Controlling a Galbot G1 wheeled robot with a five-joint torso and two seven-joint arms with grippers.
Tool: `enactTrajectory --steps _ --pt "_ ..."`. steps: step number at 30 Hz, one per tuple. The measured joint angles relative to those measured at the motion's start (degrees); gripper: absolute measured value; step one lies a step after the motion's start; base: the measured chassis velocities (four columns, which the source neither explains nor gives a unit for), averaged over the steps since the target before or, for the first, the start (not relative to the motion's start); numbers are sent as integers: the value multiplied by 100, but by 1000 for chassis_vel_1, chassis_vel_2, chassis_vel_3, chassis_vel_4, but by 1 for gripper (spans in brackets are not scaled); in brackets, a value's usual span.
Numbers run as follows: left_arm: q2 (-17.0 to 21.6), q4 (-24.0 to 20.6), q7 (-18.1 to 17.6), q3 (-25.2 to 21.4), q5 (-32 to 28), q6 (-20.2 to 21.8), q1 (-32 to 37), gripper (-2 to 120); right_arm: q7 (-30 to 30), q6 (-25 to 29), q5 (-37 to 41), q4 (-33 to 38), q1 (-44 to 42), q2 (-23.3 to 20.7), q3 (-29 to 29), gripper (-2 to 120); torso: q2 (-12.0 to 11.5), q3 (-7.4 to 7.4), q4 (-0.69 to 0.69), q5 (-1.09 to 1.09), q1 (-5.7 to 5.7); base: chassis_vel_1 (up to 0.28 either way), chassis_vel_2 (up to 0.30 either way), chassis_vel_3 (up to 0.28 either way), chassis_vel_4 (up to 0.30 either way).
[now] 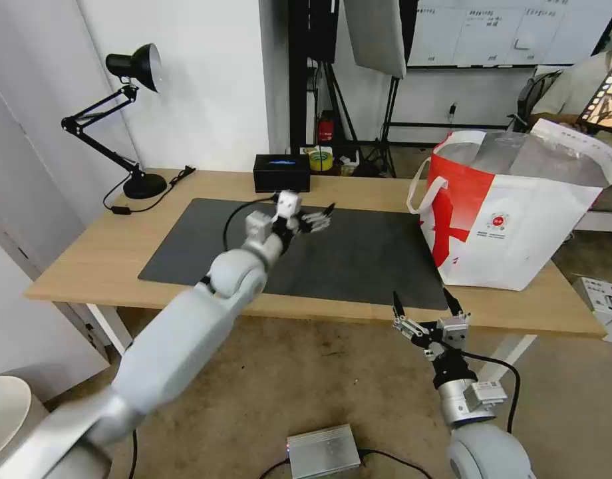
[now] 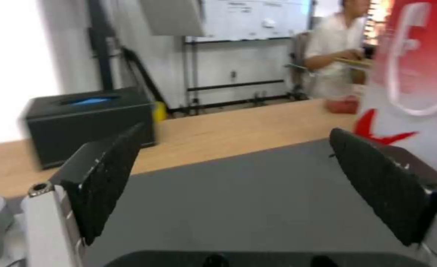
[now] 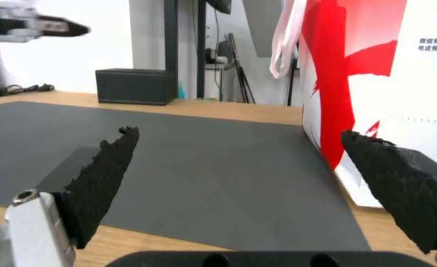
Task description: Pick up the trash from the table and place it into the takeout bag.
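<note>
**A:** Where do your claws stand right now?

**B:** Your left claw [image 1: 317, 219] hangs over the large dark grey mat [image 1: 359, 259], jaws spread with nothing between them. Your right claw [image 1: 422, 309] sits off the near edge of the long light-wood worktop [image 1: 100, 256], at about 5 o'clock from the mat's centre, also spread and empty.

**A:** And the trash?

**B:** You have no bowl, box, tissue or wad in sight on the mat or the wood. The large white takeout bag with the red side panel [image 1: 505, 219] stands at 3 o'clock on the worktop, mouth open, foil lining showing. It looks as if the clearing is done or nearly so.

**A:** So how do you handle this step well?

**B:** Scan before you move. Check behind the bag and beside the small black rectangular box [image 1: 281, 172] at 12 o'clock; neither that nor the black desk lamp [image 1: 123, 116] at 10 o'clock is trash, so leave both. If you swing the left arm towards the bag, keep it high enough to clear the white loop handle [image 1: 422, 189], which could snag a finger.
</note>
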Motion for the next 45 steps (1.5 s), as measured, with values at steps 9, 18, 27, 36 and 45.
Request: enactTrajectory --steps 9,18,27,36,45 --pt "-61 -1107 -119 -1152 282 141 1384 100 0 0 0 0 0 0 0 100 0 0 1 1 0 0 0 0 0" --pt "-423 -2120 346 -2640 1158 -109 3227 100 0 0 0 0 0 0 0 100 0 -1 0 0 -1 0 0 0 0" --pt "-564 -2752 570 -3316 1492 -311 4224 100 0 0 0 0 -1 0 0 100 1 0 1 1 -1 0 0 0 0" --pt "-669 -2644 720 -3167 1557 -459 4318 100 0 0 0 0 0 0 0 100 0 1 -1 1 0 0 0 0 0" --pt "-789 -2606 804 -3282 1811 -708 4578 100 0 0 0 0 0 0 0 100 0 1 0 1 0 0 0 0 0"
